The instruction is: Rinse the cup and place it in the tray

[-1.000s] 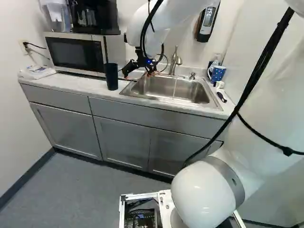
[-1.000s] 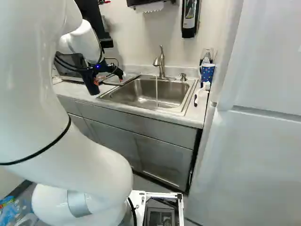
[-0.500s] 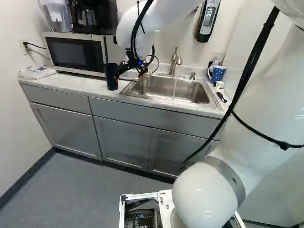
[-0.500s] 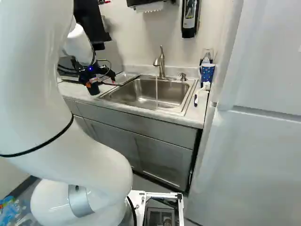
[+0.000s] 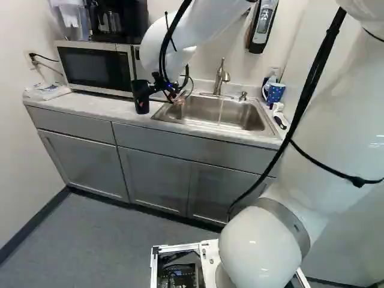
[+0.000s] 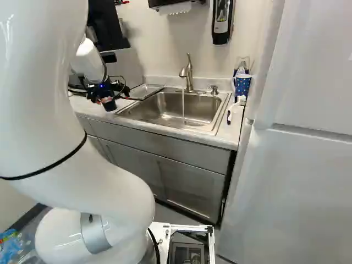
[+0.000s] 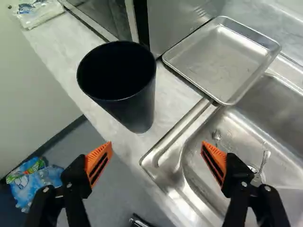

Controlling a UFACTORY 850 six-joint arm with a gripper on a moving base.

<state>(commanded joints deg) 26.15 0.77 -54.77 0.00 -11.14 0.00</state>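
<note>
Its fingers wide apart, the gripper [image 6: 114, 97] hangs near a dark cup [image 7: 139, 106] upright on the surface [image 7: 61, 56]. Water [image 6: 183, 104] runs into the sink [image 6: 159, 107] beside a metal tray [image 7: 218, 61].

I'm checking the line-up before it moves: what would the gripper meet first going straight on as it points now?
Probably the dark cup, slightly off-centre ahead of the open gripper. Depth is unclear, so the gripper might instead pass beside the cup and meet the counter near the sink.
</note>
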